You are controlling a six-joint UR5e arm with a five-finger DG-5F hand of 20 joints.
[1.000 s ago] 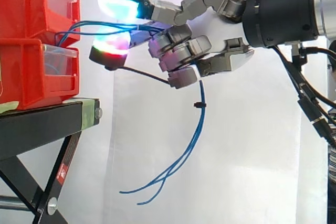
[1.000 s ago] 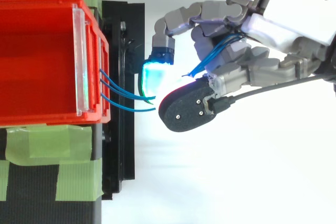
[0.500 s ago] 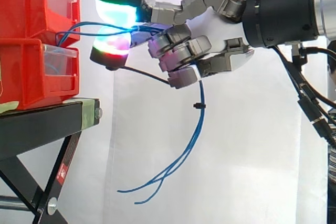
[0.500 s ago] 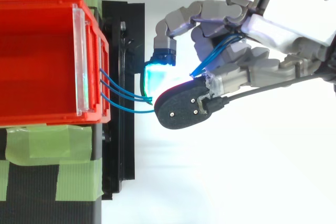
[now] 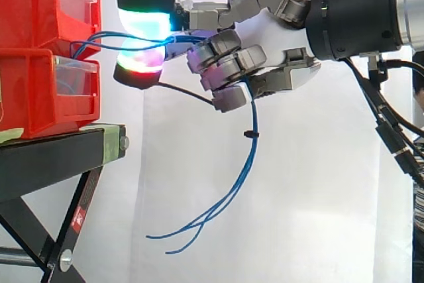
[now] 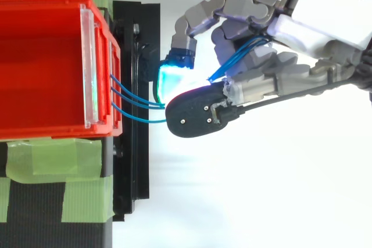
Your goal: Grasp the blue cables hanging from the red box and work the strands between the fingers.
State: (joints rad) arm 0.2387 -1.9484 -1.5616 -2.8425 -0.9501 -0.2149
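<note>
Robot hand [image 5: 265, 44] pinches blue cables [image 5: 246, 164] between glowing pads [image 5: 144, 19], at 3 o'clock of the red bin [image 6: 40, 68]. Side view shows ends dangling toward 6 o'clock; top view, three strands leaving the bin.

Open air lies under the hand [image 5: 278, 31] and right of the black stand [image 5: 53, 157], crossed only by the dangling blue cables [image 5: 248, 164]. To the left, the stacked red bins [image 5: 33, 84] block passage. The same cables span the narrow gap between the bins and the fingertip pads [image 5: 142, 18].
</note>
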